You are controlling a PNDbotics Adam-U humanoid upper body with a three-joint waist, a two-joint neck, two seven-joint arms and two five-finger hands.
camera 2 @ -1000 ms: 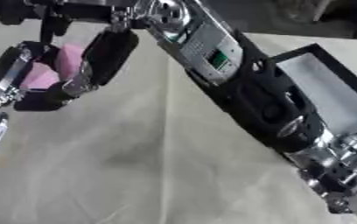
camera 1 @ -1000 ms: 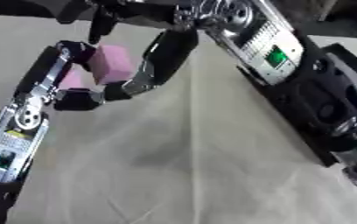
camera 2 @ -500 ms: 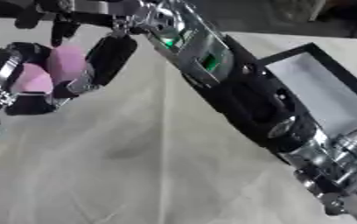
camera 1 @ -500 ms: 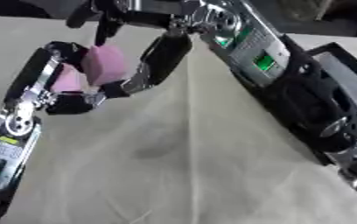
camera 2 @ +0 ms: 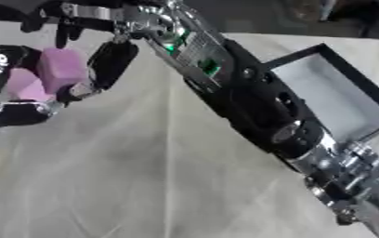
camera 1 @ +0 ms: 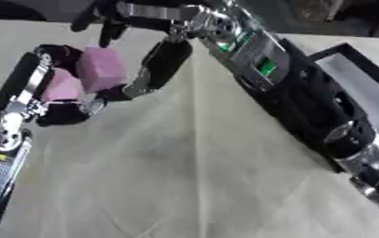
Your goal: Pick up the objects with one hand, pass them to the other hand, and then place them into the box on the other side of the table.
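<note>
A cream cloth (camera 1: 185,176) covers the table across most of the frame, with soft creases running from the upper centre down toward the lower edge. A faint grey smudge (camera 1: 156,155) marks the cloth left of centre. Along the top edge lies a dark background (camera 2: 306,14), with indistinct shapes at the upper right that cannot be made out.
</note>
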